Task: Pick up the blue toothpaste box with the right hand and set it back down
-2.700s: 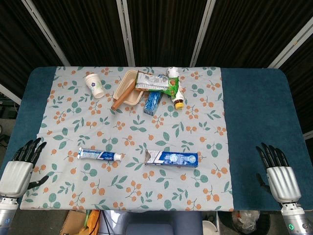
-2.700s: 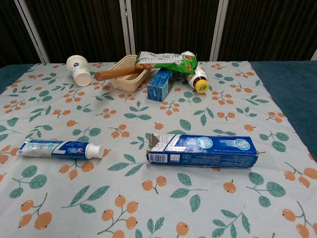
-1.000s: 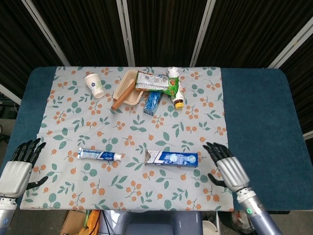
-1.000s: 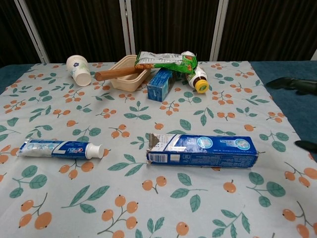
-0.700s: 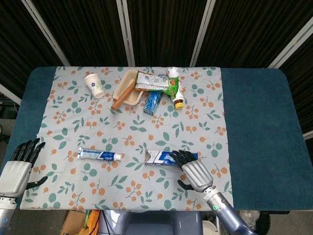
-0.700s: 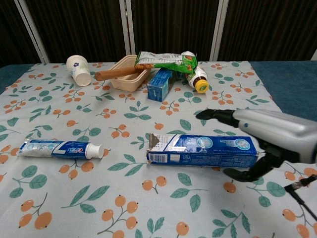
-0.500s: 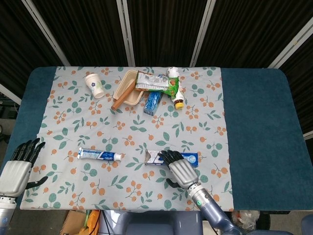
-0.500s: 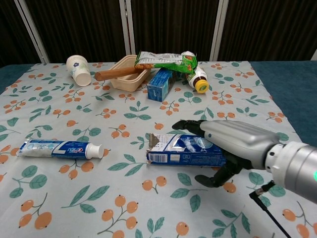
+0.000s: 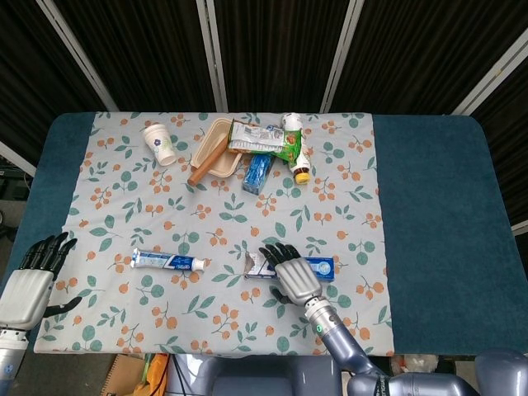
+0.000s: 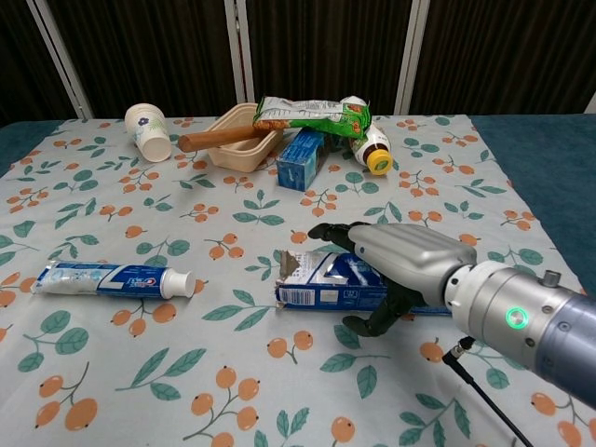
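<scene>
The long blue toothpaste box [image 9: 322, 266] [image 10: 315, 283] lies flat on the floral cloth, its torn flap end pointing left. My right hand [image 9: 293, 277] [image 10: 400, 256] hovers over the box's middle, palm down. Its fingers arch past the far edge and its thumb curls at the near side, so it straddles the box without visibly clamping it. The box's right half is hidden behind the hand in the chest view. My left hand [image 9: 30, 285] rests with fingers spread off the table's front left corner, holding nothing.
A toothpaste tube [image 9: 169, 261] [image 10: 112, 277] lies left of the box. At the back stand a paper cup [image 9: 158, 143], a beige bowl [image 9: 213, 153] with a wooden stick, a small blue box [image 9: 257, 172], a green packet [image 9: 264, 139] and a yellow-capped bottle [image 9: 300, 167].
My right hand swept in from the table's right side to the left, ending over the middle of the toothpaste box with its thumb tucked under. The box and left hand have not moved.
</scene>
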You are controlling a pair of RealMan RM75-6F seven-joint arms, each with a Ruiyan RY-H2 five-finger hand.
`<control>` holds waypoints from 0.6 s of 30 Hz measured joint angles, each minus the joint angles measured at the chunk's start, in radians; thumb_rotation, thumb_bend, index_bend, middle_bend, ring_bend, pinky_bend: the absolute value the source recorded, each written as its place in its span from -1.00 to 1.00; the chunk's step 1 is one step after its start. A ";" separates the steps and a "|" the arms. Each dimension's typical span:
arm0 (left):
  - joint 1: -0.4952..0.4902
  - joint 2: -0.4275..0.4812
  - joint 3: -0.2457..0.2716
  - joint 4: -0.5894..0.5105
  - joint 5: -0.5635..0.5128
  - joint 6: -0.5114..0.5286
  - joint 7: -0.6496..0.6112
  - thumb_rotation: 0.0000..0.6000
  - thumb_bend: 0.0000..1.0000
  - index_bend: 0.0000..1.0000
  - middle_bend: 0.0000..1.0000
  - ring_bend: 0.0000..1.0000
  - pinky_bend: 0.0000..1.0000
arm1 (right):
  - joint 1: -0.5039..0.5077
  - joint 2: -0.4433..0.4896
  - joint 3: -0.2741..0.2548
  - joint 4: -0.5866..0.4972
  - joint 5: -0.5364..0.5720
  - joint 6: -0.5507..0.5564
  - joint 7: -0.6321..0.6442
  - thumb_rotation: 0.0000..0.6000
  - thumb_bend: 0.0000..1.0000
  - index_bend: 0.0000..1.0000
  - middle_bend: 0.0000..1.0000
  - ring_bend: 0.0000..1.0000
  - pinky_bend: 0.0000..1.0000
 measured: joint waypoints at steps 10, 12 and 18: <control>-0.001 0.004 0.003 -0.008 -0.007 -0.009 0.006 1.00 -1.00 -1.00 -1.00 -1.00 -0.86 | 0.016 -0.051 -0.007 0.081 0.008 0.025 0.003 1.00 -0.23 -0.29 -0.14 -0.23 -0.36; -0.001 0.005 0.003 -0.009 -0.009 -0.011 0.007 1.00 -1.00 -1.00 -1.00 -1.00 -0.86 | 0.018 -0.054 -0.007 0.085 0.010 0.032 0.005 1.00 -0.21 -0.24 -0.10 -0.18 -0.31; -0.003 0.008 0.004 -0.014 -0.015 -0.019 0.011 1.00 -1.00 -1.00 -1.00 -1.00 -0.82 | 0.017 -0.039 -0.011 0.061 -0.012 0.052 0.017 1.00 -0.20 -0.19 -0.05 -0.14 -0.27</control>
